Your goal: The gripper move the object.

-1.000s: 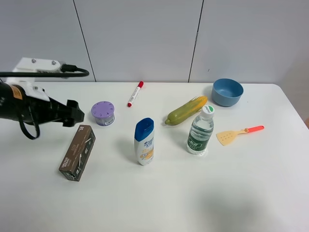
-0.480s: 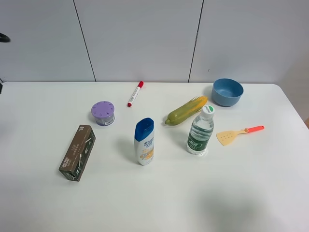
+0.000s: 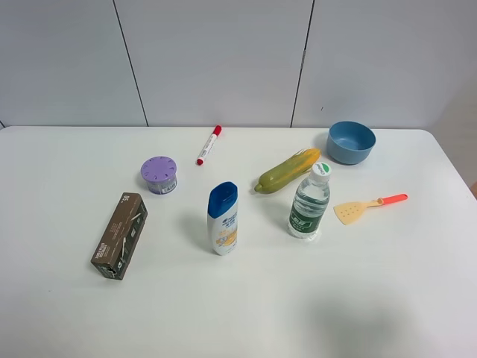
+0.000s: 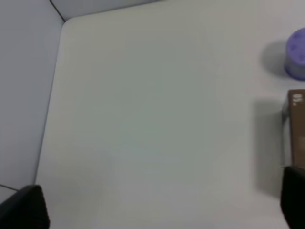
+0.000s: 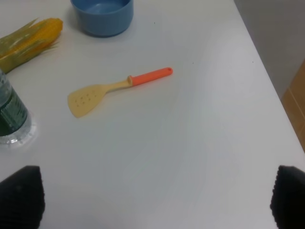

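The dark brown carton lies flat on the white table at the left, with its dark green end toward the front. Nothing touches it. No arm shows in the exterior view. In the left wrist view one end of the carton shows at the frame's edge. My left gripper is open and empty, its dark fingertips far apart above bare table, off to the side of the carton. My right gripper is open and empty over the table's right part.
A purple round can stands just behind the carton. A shampoo bottle, a water bottle, a corn cob, a blue bowl, a yellow spatula and a red-and-white marker are spread across the table.
The left arm, which reached in at the left above the carton a second ago, has pulled back to the left and out of the exterior view. The objects have not moved.
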{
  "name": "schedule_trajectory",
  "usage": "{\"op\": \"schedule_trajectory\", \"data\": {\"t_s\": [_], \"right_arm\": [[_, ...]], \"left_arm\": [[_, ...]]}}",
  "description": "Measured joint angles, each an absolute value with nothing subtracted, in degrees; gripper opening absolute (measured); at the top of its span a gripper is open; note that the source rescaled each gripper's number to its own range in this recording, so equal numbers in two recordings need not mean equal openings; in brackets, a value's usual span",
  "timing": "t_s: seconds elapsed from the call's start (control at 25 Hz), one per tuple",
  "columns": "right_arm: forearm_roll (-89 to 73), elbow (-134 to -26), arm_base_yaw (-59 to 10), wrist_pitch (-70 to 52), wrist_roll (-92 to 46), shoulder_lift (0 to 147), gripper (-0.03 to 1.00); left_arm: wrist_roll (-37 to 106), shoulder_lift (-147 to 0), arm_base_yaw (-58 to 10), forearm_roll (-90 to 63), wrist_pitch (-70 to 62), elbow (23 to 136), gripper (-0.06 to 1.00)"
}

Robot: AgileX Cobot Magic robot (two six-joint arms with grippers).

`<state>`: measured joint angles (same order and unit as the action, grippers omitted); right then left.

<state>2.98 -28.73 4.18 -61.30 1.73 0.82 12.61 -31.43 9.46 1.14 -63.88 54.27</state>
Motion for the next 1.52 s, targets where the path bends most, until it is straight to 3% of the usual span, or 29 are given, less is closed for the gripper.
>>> {"op": "schedule_trajectory", "data": {"t_s": [0.48, 0.76, 1.04, 1.52], "right_arm": [[3.0, -28.7, 4.2, -61.3, 1.7, 0.8, 1.0], [3.0, -28.7, 4.2, -61.3, 1.7, 0.8, 1.0], [3.0, -28.7, 4.2, -61.3, 1.7, 0.8, 1.0], [3.0, -28.7, 4.2, -61.3, 1.7, 0.8, 1.0]], "left_arm": [[12.6, -10.8, 9.5, -0.6, -68.7, 53.6, 0.99], [12.6, -2.3, 9.5, -1.0, -66.1, 40.7, 0.99], [12.3, -0.4, 9.5, -5.5, -61.4, 29.6, 0.99], [11.5, 0.3, 9.5, -5.6, -60.6, 29.5, 0.99]]}}
